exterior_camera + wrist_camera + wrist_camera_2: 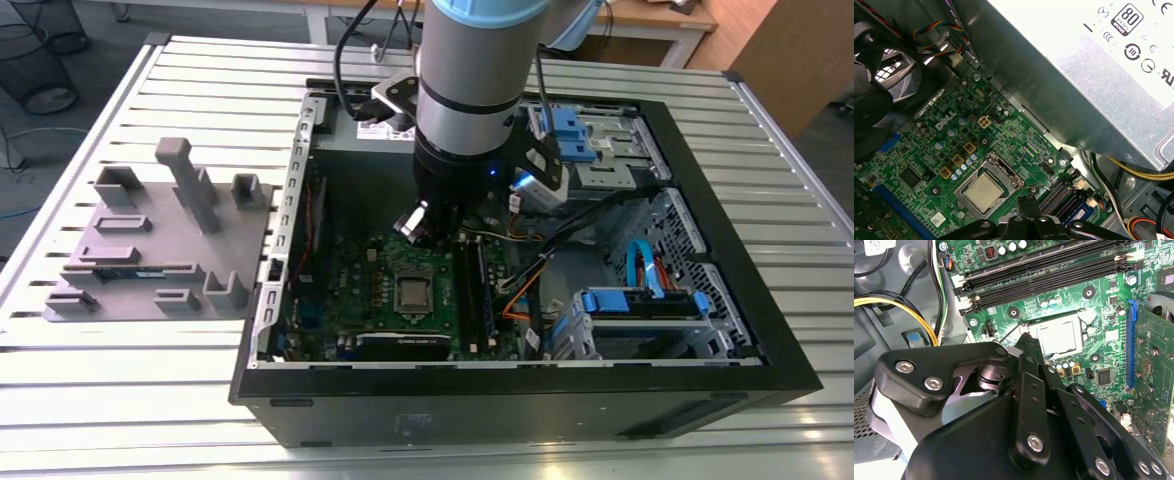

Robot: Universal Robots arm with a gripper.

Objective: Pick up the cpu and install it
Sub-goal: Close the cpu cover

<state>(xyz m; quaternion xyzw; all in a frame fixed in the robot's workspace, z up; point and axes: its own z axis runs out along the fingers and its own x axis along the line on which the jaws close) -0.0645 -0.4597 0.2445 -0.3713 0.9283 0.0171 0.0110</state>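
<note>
My pincer [1024, 337] hangs inside the open computer case [747, 385], just above the green motherboard [929, 145], its fingers drawn together and holding nothing, while the cpu [983, 192] sits flat in the socket frame [1004, 170] close beside my fingertips.

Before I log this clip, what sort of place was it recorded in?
Probably a robotics lab or test workshop: an open black desktop computer case lies on a slatted aluminium table, beside a grey plastic parts fixture, with wooden desks behind.
</note>
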